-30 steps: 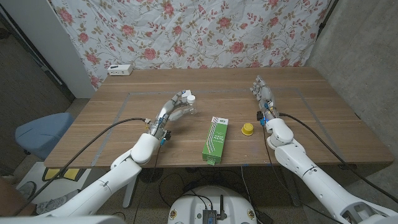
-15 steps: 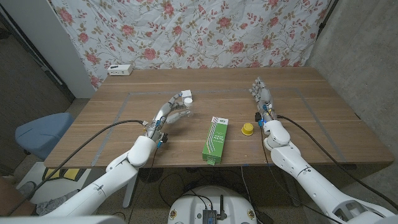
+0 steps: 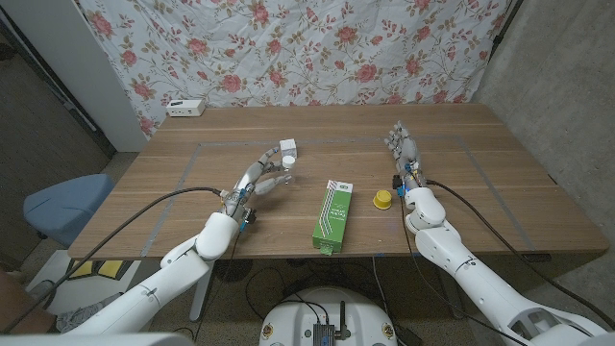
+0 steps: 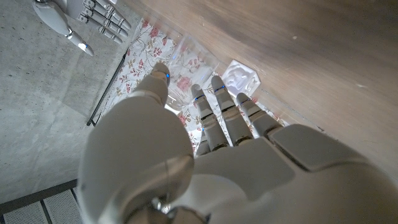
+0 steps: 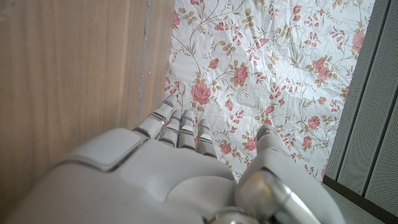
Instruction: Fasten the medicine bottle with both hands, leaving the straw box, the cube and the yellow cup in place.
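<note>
Left robot hand (image 3: 265,174) pinches bottle (image 3: 286,151) above table (image 3: 192,183), prob. to present it for fastening, w/ right robot hand (image 3: 404,147) spread, apart, near yellow cup (image 3: 382,199).

I cannot read any text from my screens. The green straw box (image 3: 332,216) on the worktop (image 3: 500,197) has white line drawings and a small white patch at its far end, but the print there is too small to read. On the other things I see no letters or numbers.
</note>
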Robot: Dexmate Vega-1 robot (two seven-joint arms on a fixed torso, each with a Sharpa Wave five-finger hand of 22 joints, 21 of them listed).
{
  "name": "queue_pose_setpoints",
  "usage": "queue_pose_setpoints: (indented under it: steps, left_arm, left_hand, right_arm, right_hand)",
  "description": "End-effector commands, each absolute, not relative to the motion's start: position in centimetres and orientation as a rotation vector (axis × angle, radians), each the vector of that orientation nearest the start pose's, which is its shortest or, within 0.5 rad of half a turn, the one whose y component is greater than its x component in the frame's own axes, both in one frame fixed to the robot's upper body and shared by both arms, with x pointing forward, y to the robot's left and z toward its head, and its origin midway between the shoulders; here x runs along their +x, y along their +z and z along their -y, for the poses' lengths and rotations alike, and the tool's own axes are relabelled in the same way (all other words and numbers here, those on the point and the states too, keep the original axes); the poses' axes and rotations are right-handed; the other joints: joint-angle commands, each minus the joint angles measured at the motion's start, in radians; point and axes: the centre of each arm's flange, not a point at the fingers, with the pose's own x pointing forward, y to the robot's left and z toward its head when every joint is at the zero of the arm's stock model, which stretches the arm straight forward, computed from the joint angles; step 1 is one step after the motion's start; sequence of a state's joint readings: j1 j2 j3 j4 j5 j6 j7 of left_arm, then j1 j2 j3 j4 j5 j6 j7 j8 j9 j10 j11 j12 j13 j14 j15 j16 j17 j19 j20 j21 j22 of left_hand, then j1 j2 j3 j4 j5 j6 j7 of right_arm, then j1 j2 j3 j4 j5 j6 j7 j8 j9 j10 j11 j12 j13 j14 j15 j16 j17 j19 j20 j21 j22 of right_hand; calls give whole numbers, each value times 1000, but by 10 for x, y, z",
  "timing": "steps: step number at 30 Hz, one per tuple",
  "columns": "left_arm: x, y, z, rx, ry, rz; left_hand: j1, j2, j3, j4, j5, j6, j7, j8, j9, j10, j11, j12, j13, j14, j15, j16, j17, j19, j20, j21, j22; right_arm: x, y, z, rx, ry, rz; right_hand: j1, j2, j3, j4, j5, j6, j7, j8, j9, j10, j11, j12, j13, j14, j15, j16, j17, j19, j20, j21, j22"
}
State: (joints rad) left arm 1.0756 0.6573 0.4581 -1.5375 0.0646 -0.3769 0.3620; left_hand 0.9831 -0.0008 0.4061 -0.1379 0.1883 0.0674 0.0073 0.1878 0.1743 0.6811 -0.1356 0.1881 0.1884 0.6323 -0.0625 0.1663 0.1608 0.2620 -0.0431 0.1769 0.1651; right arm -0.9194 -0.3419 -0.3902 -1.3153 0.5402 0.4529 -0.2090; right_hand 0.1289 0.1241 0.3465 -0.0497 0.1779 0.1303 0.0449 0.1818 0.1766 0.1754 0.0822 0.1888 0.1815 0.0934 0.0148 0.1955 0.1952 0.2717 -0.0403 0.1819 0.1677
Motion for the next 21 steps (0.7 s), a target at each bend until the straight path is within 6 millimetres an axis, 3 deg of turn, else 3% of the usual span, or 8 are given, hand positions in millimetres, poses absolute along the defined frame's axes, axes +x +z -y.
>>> queue_pose_setpoints:
  steps: [1,21]
  left_arm:
    - [582,-109,-252,637,-51,751]
    - [585,-117,-257,648,-47,722]
  left_hand:
    - [-9,2,-8,-2,-1,-6,1,-4,3,-4,0,-1,2,-7,-137,6,2,-1,-104,7,3]
    - [-40,-1,-29,10,-3,-9,0,-3,3,-9,-3,1,1,-16,-137,6,0,0,-112,10,3]
  right_arm:
    - [640,-64,232,207,53,677]
    - [647,-64,230,224,83,683]
  right_hand:
    - [-5,-3,8,1,-2,9,2,10,3,12,-2,6,2,11,0,6,4,13,-17,10,-1]
    - [-11,-5,10,3,-1,14,8,10,3,13,0,5,3,14,0,7,4,17,-17,10,0]
